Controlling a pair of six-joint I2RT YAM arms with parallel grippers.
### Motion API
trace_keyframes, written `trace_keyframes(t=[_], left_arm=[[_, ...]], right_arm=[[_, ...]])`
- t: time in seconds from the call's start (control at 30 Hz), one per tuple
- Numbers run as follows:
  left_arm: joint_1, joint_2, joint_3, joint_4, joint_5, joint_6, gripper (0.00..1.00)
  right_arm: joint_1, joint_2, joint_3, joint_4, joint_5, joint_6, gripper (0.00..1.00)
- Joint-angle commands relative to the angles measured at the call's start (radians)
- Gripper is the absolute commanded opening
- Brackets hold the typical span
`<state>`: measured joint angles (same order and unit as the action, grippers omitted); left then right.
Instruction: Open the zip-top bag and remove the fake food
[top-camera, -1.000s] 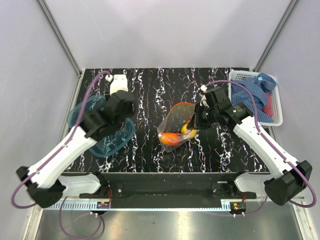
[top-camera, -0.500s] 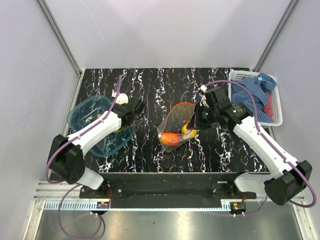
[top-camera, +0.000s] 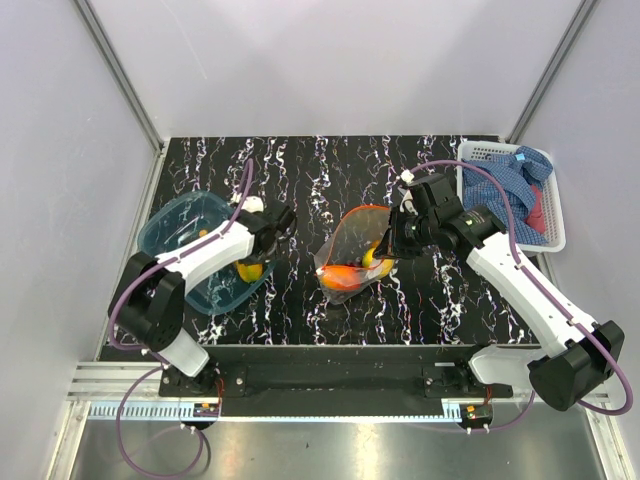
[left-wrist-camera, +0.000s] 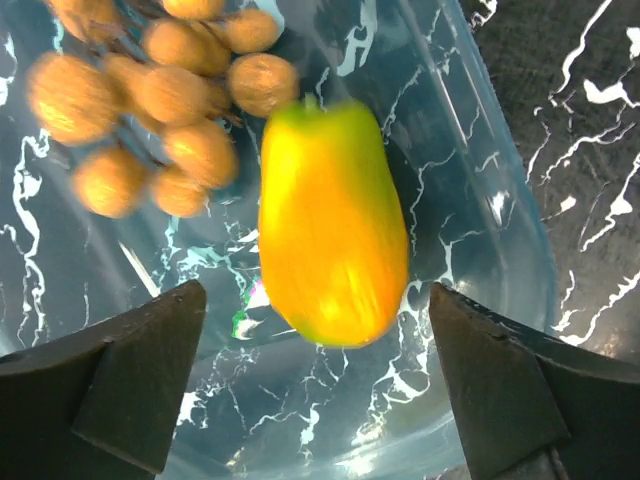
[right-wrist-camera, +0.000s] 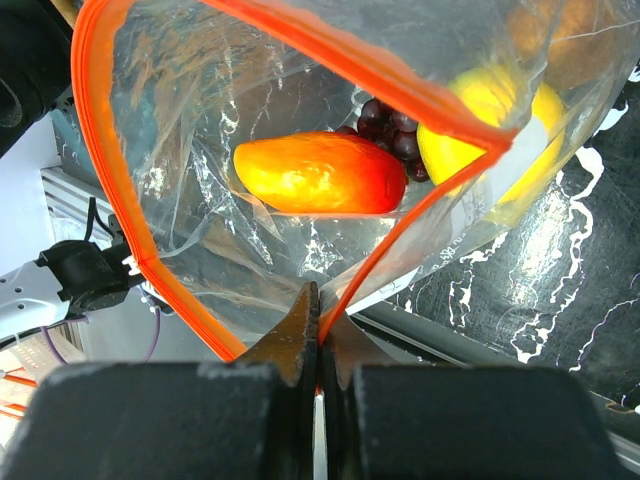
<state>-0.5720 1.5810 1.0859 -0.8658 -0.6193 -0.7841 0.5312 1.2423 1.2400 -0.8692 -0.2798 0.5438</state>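
Two claws: right claw (right-wrist-camera: 318, 310) clamps the zip-top bag (right-wrist-camera: 200, 100) mouth open; left claw (left-wrist-camera: 315, 300) gapes above the mango (left-wrist-camera: 333, 225) in the tub (left-wrist-camera: 480, 170).

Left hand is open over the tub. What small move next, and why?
Probably lift the left hand out of the blue tub: the mango sits loose below its open fingers, and the right hand holds the zip-top bag open with fruit inside.
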Motion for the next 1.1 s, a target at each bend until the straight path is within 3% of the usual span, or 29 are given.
trace_keyframes(t=[0.0, 0.17, 0.3, 0.43, 0.53, 0.67, 0.87, 1.07], left_arm=[[-0.003, -0.047, 0.047, 0.016, 0.052, -0.010, 0.99], [-0.049, -0.148, 0.163, 0.010, 0.176, 0.074, 0.99], [-0.123, -0.200, 0.279, 0.086, 0.329, 0.179, 0.84], [-0.216, -0.274, 0.275, 0.339, 0.524, 0.259, 0.67], [-0.284, -0.282, 0.275, 0.444, 0.573, 0.301, 0.56], [-0.311, -0.211, 0.316, 0.445, 0.654, 0.299, 0.42], [-0.327, -0.056, 0.387, 0.409, 0.776, 0.253, 0.34], [-0.328, 0.106, 0.457, 0.298, 0.759, 0.259, 0.24]], right_arm=[[0.003, -0.015, 0.026, 0.013, -0.012, -0.008, 0.00], [0.003, -0.006, 0.036, 0.013, -0.015, -0.013, 0.00], [0.003, 0.002, 0.039, 0.015, -0.021, -0.015, 0.00], [0.001, 0.003, 0.042, 0.016, -0.024, -0.016, 0.00], [0.003, 0.000, 0.047, 0.015, -0.025, -0.016, 0.00], [0.001, -0.007, 0.050, 0.013, -0.021, -0.012, 0.00], [0.003, -0.020, 0.056, 0.013, -0.013, -0.004, 0.00], [0.003, -0.041, 0.042, 0.007, 0.002, 0.022, 0.00]])
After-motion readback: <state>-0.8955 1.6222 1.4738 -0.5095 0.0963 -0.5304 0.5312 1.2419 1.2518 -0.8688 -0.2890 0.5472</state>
